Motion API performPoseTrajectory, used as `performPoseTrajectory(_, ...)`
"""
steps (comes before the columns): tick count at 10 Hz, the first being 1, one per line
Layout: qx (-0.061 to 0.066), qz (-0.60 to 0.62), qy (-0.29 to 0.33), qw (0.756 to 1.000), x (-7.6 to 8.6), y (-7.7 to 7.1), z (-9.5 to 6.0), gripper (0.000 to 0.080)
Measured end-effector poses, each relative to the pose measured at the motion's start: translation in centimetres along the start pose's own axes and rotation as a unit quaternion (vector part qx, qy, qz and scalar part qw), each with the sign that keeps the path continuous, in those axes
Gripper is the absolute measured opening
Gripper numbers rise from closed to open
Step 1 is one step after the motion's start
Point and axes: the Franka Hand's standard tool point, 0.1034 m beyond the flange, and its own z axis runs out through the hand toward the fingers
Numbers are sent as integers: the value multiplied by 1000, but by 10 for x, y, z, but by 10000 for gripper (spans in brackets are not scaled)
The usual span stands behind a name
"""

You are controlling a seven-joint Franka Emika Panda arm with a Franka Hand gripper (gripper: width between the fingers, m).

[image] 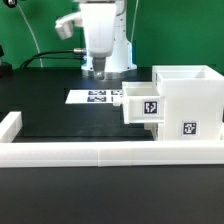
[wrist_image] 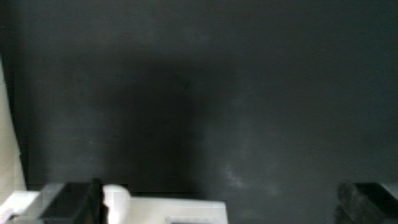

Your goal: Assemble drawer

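Observation:
The white drawer casing [image: 188, 100] stands on the black table at the exterior view's right, with square tags on its front. A small white tray [image: 140, 105] with a tag sticks partway out of the casing's side, toward the exterior view's left. I cannot pick out a second tray. My gripper [image: 100, 70] hangs at the back, over the far end of the marker board [image: 100, 97], apart from the drawer. In the wrist view the gripper [wrist_image: 222, 200] is open and empty, with dark fingers [wrist_image: 80, 203] wide apart over the black table and a white corner of the marker board [wrist_image: 169, 210] between them.
A long low white rail [image: 100, 152] runs along the table's front and turns back at the exterior view's left [image: 10, 125]. A pale strip [wrist_image: 6, 130] shows at one edge of the wrist view. Cables and a green wall lie behind the arm.

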Motion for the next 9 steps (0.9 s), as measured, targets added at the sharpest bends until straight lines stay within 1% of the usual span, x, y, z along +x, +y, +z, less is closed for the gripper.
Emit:
performPoseTrajectory(1, 8, 9, 20, 1000, -4, 2, 7, 648)
performPoseTrajectory(2, 15, 13, 35, 999, -3, 4, 15, 648)
performPoseTrajectory(3, 20, 23, 55, 998, -2, 4, 21, 648)
performPoseTrajectory(4, 22, 25, 58, 998, 4, 5, 24, 648)
performPoseTrajectory(5, 25, 43, 58, 997, 15, 5, 27, 648)
performPoseTrajectory(6, 28, 54, 59, 996, 26, 4, 29, 648)
performPoseTrajectory(9, 35, 80, 63, 994, 48, 4, 32, 648)
